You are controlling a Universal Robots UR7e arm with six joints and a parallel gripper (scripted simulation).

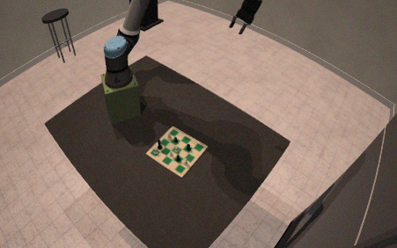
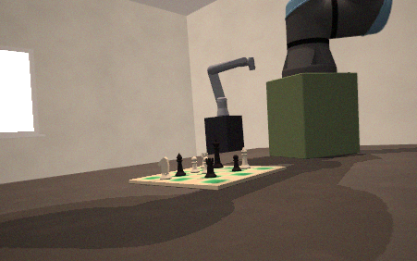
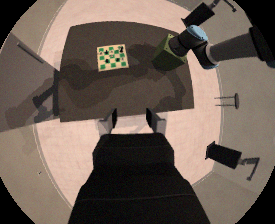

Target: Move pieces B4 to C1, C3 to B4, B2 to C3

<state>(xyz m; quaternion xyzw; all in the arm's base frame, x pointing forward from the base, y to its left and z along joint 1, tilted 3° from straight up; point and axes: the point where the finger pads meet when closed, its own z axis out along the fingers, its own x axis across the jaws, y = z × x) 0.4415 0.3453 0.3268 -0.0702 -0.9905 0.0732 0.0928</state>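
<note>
The small green-and-cream chessboard [image 1: 180, 150] lies on the dark mat in front of the arm's base. It carries several black and white pieces, among them a tall black piece [image 1: 159, 144] near its left edge. The board also shows in the low side view [image 2: 208, 176], with a white piece [image 2: 165, 167] at its near left, and in the wrist view [image 3: 112, 56], far below. The square labels are too small to read. My gripper [image 1: 238, 24] is open and empty, high in the air, far behind and to the right of the board. Its fingers show in the wrist view [image 3: 131, 121].
The arm stands on a green pedestal [image 1: 120, 94] at the mat's back left. A black stool [image 1: 57, 32] stands far left. A second grey arm on a black box [image 2: 224, 131] stands behind the board. A wall runs along the right.
</note>
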